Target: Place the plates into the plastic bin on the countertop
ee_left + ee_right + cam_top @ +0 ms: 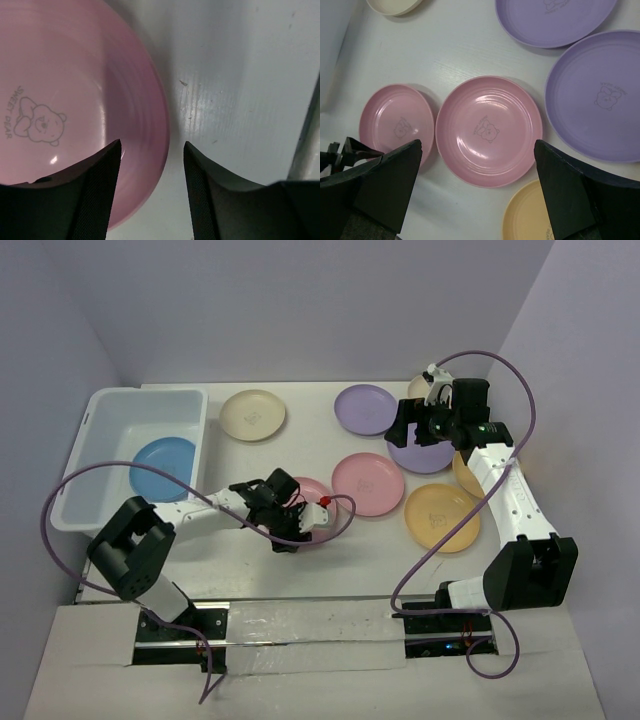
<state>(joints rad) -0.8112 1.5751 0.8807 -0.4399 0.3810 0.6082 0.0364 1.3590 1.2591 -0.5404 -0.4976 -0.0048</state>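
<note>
White matte table (300, 445). At far left on it: translucent white bin (150, 412), long side running front to back. Just right of the bin, toward the back: cream plate (252, 415). Further right along the back: far purple plate (555, 20), with near purple plate (595, 95) just beside it toward the front, rims close, contact not tellable. Mid-table: large pink plate (488, 131) and, to its left, small pink plate (397, 125), rims almost meeting. Front right: orange-yellow plate (440, 516), near the large pink one. Behind that, second orange-yellow plate (462, 478), mostly hidden. All plates flat, hollow side up.
</note>
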